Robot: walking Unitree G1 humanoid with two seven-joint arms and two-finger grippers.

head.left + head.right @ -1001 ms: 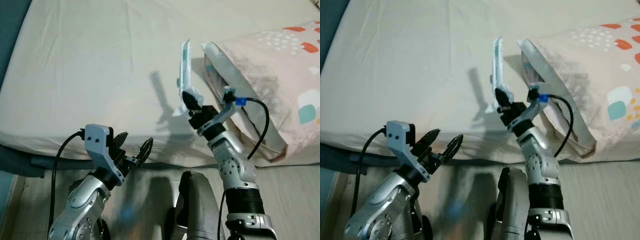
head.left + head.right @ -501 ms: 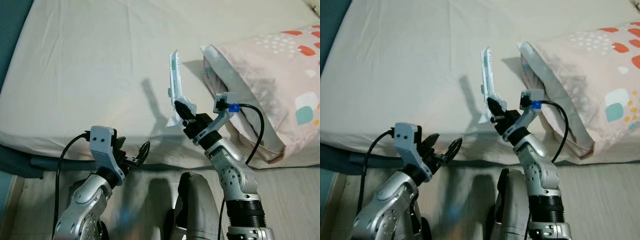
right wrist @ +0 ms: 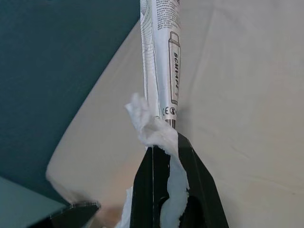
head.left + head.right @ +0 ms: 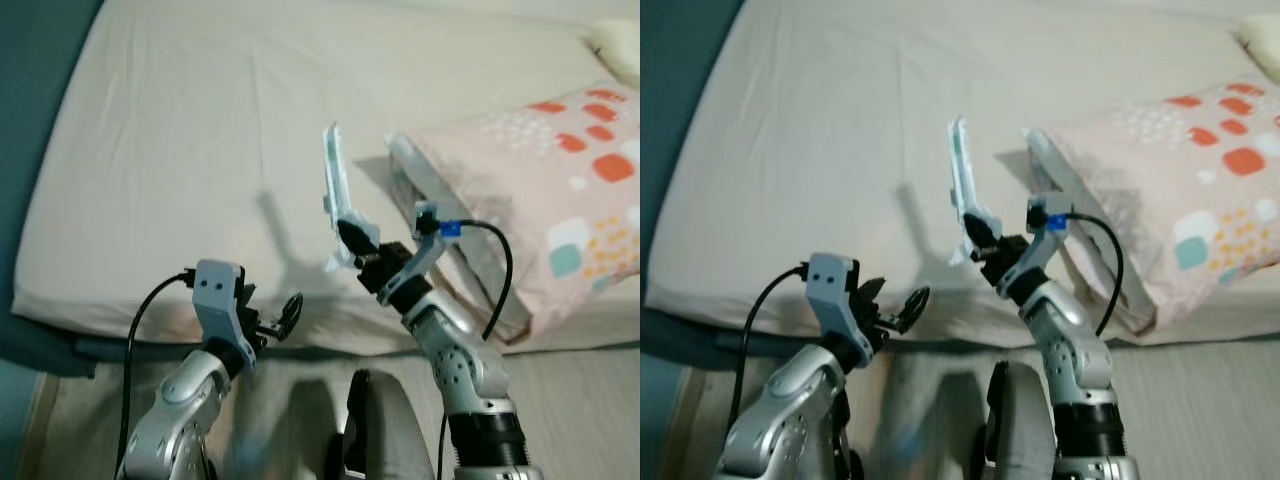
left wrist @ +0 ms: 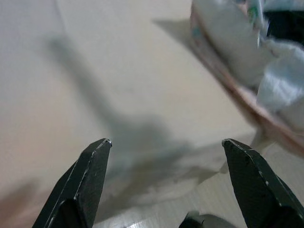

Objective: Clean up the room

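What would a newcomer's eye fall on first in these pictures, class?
First, the right pincer, raised over the bed's near edge and shut on a long white wrapper that stands nearly upright, with a scrap of tissue caught at the fingertips. Next, the patterned pink pillow on the bed's right. The left pincer hangs open and empty by the mattress edge.

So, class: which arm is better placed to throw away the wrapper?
The right. Its gripper is already shut on the wrapper above the bed; the left gripper hangs open and empty.
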